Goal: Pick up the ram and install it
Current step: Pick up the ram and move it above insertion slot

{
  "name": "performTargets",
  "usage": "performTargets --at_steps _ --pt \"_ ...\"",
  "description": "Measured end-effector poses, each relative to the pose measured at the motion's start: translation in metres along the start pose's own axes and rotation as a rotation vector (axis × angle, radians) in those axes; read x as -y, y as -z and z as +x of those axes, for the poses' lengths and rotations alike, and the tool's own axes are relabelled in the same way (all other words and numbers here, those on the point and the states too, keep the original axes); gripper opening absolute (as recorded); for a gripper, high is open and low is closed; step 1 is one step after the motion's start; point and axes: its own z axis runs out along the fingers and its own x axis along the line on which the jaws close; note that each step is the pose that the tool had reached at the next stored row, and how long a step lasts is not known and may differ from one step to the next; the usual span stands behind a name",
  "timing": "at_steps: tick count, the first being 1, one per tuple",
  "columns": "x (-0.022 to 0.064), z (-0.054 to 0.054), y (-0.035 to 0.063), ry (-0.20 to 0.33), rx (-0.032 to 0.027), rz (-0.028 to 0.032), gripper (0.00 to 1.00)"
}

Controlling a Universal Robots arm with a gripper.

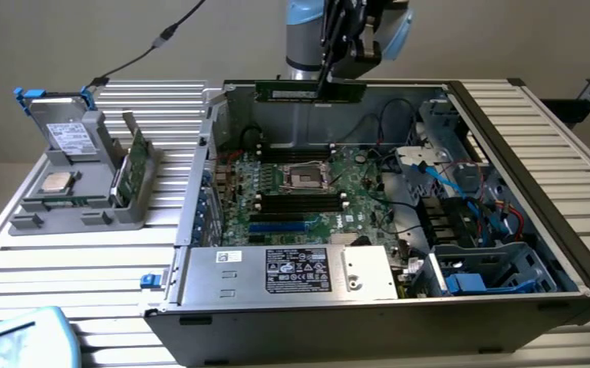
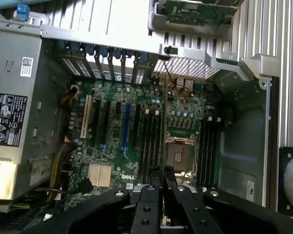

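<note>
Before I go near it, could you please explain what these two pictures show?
This is a robot arm with a gripper. One picture comes from a camera off the arm, the other from a camera on its wrist, looking down into the case. The open computer case lies on a slatted table, its motherboard exposed. On the exterior view's left, a grey holder keeps spare parts. The gripper is shut on the ram, a thin green stick, above the case.
</note>
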Motion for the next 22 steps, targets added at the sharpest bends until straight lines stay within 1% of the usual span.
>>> performTargets --at_steps 4,12,14,15,16,17,18,22 --pt "0.0009 0.001 -0.0052 -0.001 -0.0003 0.0001 0.14" --pt "0.0027 0.001 -0.0143 -0.019 -0.0096 0.0013 0.14" --pt "0.0029 0.001 -0.0161 -0.027 -0.0143 0.0020 0.14" --pt "0.0029 0.001 -0.0168 -0.031 -0.0179 0.0022 0.14" --pt "0.0031 0.001 -0.0182 -0.039 -0.0258 0.0029 0.14" --pt "0.0032 0.001 -0.0190 -0.043 -0.0286 0.0037 0.14" --pt "0.0034 0.001 -0.0197 -0.049 -0.0293 0.0055 0.14" --pt "0.0040 0.002 -0.0229 -0.077 -0.0256 0.0164 0.14"
